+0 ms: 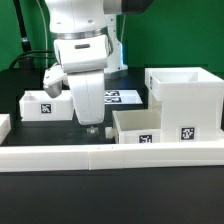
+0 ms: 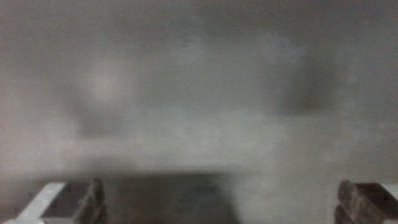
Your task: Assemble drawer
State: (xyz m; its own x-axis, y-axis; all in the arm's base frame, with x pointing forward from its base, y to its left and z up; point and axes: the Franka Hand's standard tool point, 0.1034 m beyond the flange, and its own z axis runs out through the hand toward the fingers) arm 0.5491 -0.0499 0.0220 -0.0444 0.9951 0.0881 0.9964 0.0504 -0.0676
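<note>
Starting at the exterior view's left, a small open-topped left tray (image 1: 42, 103) is seen on the black table (image 1: 60, 200), with a square tag borne on its front face. Just beside it, toward the right, the gripper (image 1: 91, 124) is held low and pointed straight down, its tips near the table. The tray is not touched, since the fingertips are clear of its right end. In the wrist view the fingers (image 2: 50, 203) are seen spread wide apart, with nothing made out between them (all else there is a grey-white blur). Behind the gripper the marker board (image 1: 122, 97) is laid flat. Further right, the right tray (image 1: 135, 128) sticks out of the left side of the housing (image 1: 190, 95), a tall cube-like shell open at the top and tagged low on its front. Along the front, the wall (image 1: 100, 156) is stretched across the whole scene. The step in hand is judged to be moving the right tray into the housing, the drawer being not yet assembled, as neither tray is fully inside the housing. For a good grasp, one thin tray wall should be straddled squarely, the fingers lowered evenly on either side, and closing delayed until the rim is seated well between the pads. All parts appear to be made of matte white plastic, hard, smooth and thin-walled, with crisp corners. Slipping is judged likely if only the rim's edge is pinched.
</note>
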